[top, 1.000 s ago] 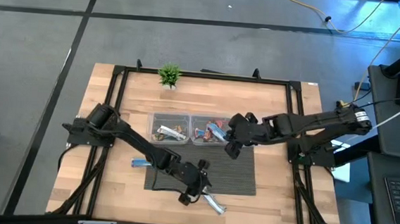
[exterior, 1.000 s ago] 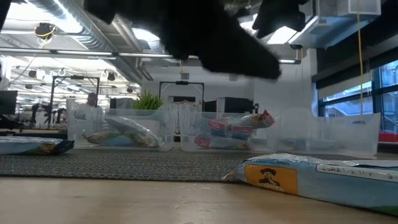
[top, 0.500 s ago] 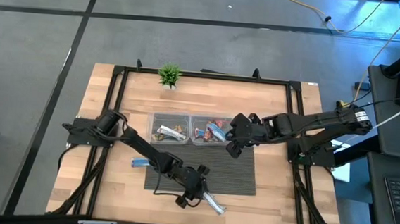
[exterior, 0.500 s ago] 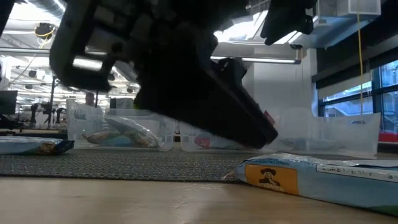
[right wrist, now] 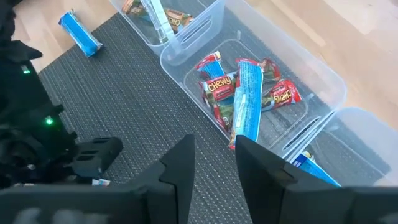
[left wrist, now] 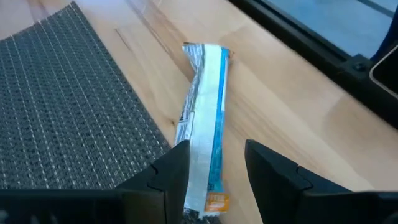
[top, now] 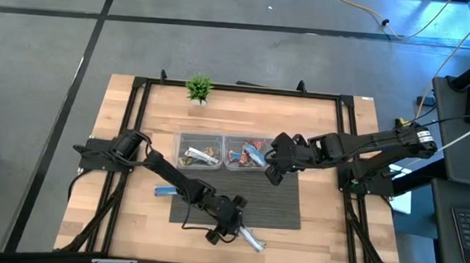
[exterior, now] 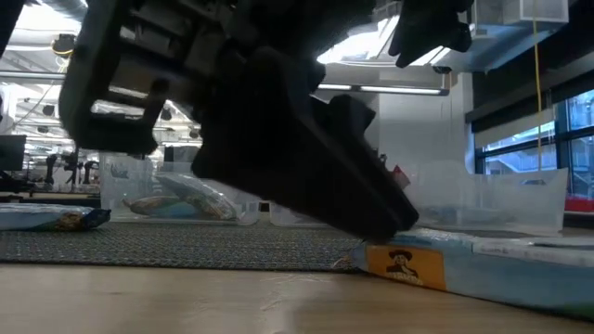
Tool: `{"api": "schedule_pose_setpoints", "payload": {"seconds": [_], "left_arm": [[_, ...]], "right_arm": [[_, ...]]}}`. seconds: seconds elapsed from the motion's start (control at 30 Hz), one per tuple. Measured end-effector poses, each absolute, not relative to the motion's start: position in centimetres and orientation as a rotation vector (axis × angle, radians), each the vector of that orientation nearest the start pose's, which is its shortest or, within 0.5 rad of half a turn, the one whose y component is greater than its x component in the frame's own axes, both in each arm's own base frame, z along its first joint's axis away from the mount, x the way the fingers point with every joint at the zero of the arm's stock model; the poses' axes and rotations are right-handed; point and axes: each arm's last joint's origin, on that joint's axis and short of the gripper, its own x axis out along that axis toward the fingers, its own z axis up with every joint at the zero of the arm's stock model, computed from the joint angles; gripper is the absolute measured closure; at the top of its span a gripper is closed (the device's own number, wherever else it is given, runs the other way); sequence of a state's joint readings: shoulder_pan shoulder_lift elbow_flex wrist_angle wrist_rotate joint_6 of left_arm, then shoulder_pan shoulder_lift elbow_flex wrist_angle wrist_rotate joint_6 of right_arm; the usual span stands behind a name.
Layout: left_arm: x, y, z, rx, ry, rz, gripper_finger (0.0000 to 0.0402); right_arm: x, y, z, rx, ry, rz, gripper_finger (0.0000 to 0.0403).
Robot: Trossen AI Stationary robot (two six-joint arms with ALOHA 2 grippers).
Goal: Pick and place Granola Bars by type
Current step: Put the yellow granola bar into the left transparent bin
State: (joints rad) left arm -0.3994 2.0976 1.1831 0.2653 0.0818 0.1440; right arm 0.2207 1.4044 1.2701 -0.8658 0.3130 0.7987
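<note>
At the far left of the table (top: pixel 112 222), a blue granola bar (top: pixel 164 190) lies on the bare wood just beside the left edge of the dark woven mat (top: pixel 279 208). Next along, the left gripper (left wrist: pixel 214 165) hangs low over the front edge of the table, its fingers (left wrist: pixel 171 168) spread apart and straddling a silvery-white bar with a blue stripe (left wrist: pixel 204 118), which lies flat on the wood at the middle of the mat's front edge; the fingers have nothing clamped, and whether they touch the wrapper cannot be told. Behind the mat stand the clear plastic bins: the left bin (top: pixel 199 150) holds a few bars, one of them silvery-white, and the middle bin (right wrist: pixel 261 93) holds red and brown multicoloured bars (right wrist: pixel 214 84). The right gripper (right wrist: pixel 214 152) hovers over the middle bin's right end, its fingers set narrowly apart and empty; a blue bar (right wrist: pixel 247 102) lies in that bin on top of the red ones. Another blue bar (right wrist: pixel 314 169) lies in the rightmost bin (right wrist: pixel 367 137).
</note>
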Motion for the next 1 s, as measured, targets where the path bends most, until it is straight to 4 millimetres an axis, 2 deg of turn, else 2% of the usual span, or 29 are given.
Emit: {"api": "schedule_pose_setpoints", "payload": {"seconds": [0.5, 0.77, 1.0], "left_arm": [[39.58, -16.15, 11.05, 0.249, 0.625, -0.462, 0.0272], [39.9, -15.91, 11.13, 0.27, 0.585, -0.37, 0.0289], [40.06, -15.81, 11.3, 0.281, 0.564, -0.32, 0.0288]], "right_arm": [[27.43, 5.23, 31.05, 0.505, 0.851, -0.47, 0.0283], [28.21, 5.31, 31.66, 0.532, 0.743, -0.457, 0.0283], [28.31, 5.33, 31.74, 0.536, 0.73, -0.453, 0.0283]]}}
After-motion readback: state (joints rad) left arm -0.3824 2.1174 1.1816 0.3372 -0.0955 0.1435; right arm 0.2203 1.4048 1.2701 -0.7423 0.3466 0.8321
